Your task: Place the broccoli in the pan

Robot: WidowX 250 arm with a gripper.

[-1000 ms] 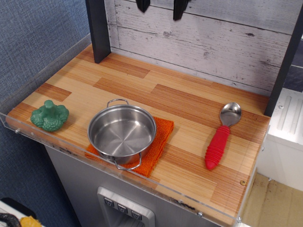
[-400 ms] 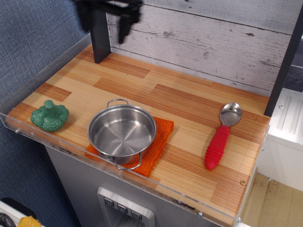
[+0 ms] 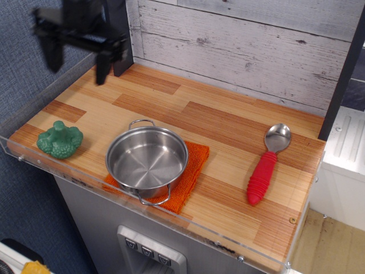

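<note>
The green broccoli (image 3: pixel 60 139) lies on the wooden counter near its front left corner. The shiny steel pan (image 3: pixel 146 160) stands to its right on an orange cloth (image 3: pixel 194 166), empty, with wire loop handles at front and back. My black gripper (image 3: pixel 78 64) hangs in the air at the back left, above and behind the broccoli, a little blurred. Its two fingers (image 3: pixel 101 69) are spread apart with nothing between them.
A metal spoon with a red handle (image 3: pixel 264 171) lies at the right of the counter. A dark post (image 3: pixel 118 34) stands at the back left beside the gripper. A clear plastic rim (image 3: pixel 34 162) edges the counter's front and right.
My gripper has moved from the top middle of the view leftward and down, to above the counter's back left part. The broccoli, pan and spoon have not moved.
</note>
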